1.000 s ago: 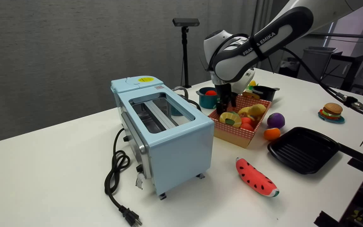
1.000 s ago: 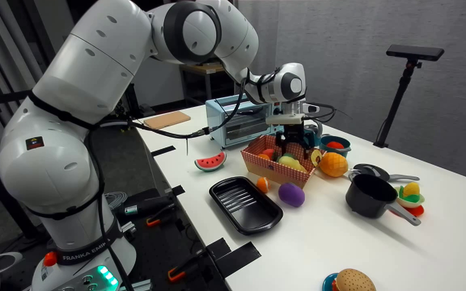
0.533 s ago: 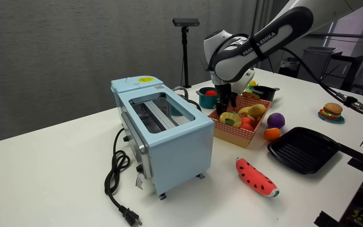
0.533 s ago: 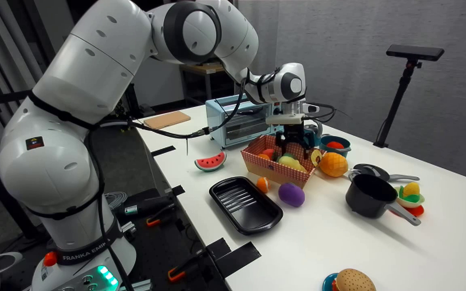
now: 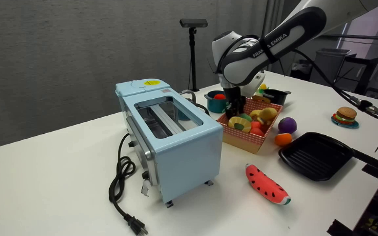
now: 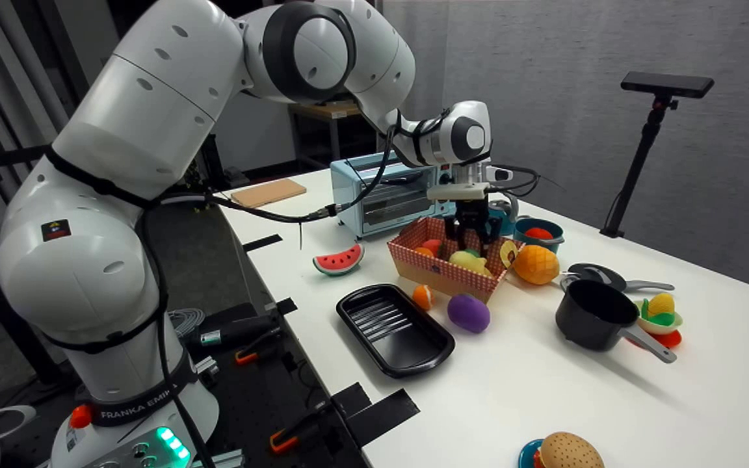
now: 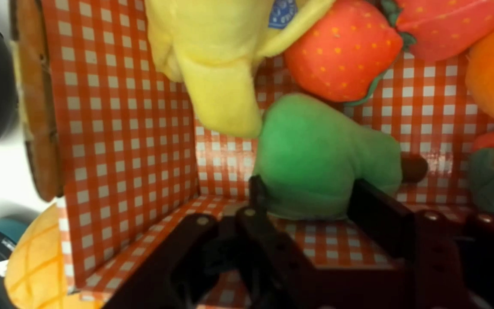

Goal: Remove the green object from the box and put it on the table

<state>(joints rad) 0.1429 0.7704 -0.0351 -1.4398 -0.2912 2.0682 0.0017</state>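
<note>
Blue toaster oven (image 5: 187, 159), watermelon slice (image 5: 267, 185), black pan (image 5: 316, 156), burger (image 5: 346, 114)

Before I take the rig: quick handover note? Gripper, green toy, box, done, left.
Gripper: closing on the green toy, jaws at both sides; firmness can't be judged.
Green toy: inside the box, beside the yellow toy.
Box: on the table.
Done: reached in and began to close.
Left: finish the grasp, lift the green toy out, set it on the table, release.
</note>
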